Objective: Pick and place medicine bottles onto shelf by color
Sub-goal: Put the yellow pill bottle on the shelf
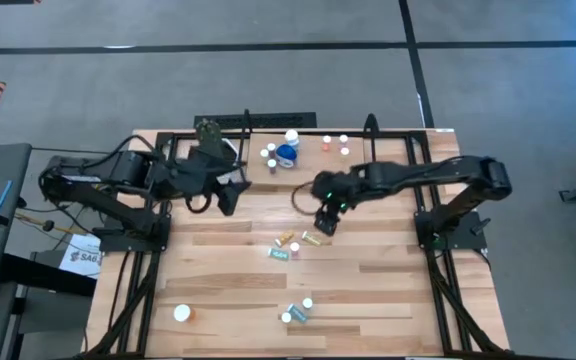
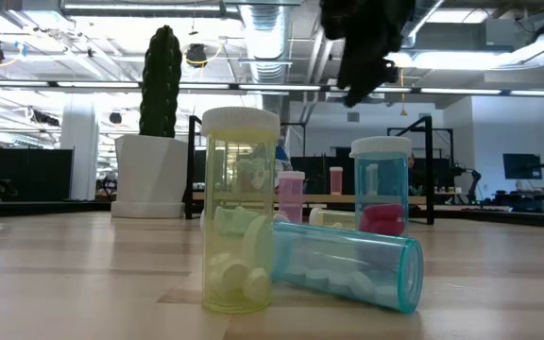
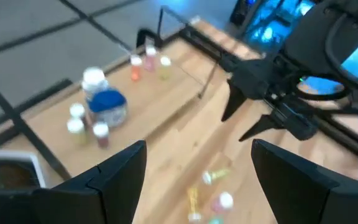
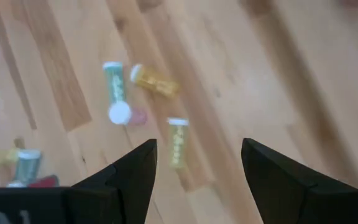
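Several medicine bottles stand on the shelf (image 1: 388, 150) at the table's far side: a rounded blue one (image 1: 287, 153) (image 3: 107, 107), small white ones (image 1: 269, 155), and orange and pink ones (image 1: 326, 142). More bottles lie on their sides mid-table (image 1: 290, 245), among them a teal one (image 4: 114, 81), an amber one (image 4: 154, 79) and a yellow one (image 4: 178, 142). My right gripper (image 1: 326, 218) (image 4: 197, 162) hangs open above and just right of this group, holding nothing. My left gripper (image 1: 230, 190) (image 3: 197, 168) is open in the air left of the shelf's bottles.
Near the front edge are a small cluster of bottles (image 1: 298, 312), seen up close in the low view (image 2: 241, 208), and an orange white-capped one (image 1: 183, 314). A white pot with a cactus (image 2: 159, 142) stands at the far left. Bare planks lie at the right front.
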Tool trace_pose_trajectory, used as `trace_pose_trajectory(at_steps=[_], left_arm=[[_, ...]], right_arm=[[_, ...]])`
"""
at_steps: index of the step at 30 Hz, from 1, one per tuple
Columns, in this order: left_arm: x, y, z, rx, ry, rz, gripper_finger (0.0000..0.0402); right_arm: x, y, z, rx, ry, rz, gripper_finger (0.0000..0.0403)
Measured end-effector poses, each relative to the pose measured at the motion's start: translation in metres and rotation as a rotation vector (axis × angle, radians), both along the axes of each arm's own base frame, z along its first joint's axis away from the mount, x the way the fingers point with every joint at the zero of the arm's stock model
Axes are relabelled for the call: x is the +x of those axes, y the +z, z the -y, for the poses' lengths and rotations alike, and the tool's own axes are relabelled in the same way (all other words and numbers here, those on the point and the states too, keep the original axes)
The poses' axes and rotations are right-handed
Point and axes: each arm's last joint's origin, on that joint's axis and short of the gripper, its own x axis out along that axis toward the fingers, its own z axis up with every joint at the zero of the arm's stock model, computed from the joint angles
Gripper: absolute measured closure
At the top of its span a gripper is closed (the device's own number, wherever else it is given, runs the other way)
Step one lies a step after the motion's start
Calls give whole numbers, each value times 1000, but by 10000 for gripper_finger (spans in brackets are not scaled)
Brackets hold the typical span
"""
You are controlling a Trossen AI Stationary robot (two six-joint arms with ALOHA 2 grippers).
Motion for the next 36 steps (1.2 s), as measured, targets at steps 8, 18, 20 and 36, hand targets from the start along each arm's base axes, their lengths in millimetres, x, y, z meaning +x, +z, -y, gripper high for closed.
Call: trace_pose_trajectory(at_steps=[8,18,20,36], left_arm=[[0,-7,37,-54,-95,-12,125],[-19,-8,82,-69,-223,6,125],[-24,-8,91,-58,-250,10,125],[-44,-6,117,-22,-265,84,125]], right_arm=[[29,-58,-23,38,10,-168,149],[49,-95,-27,113,-32,-210,149],[51,-100,-27,116,-45,-215,149],[53,-126,-33,116,-65,-308,149]])
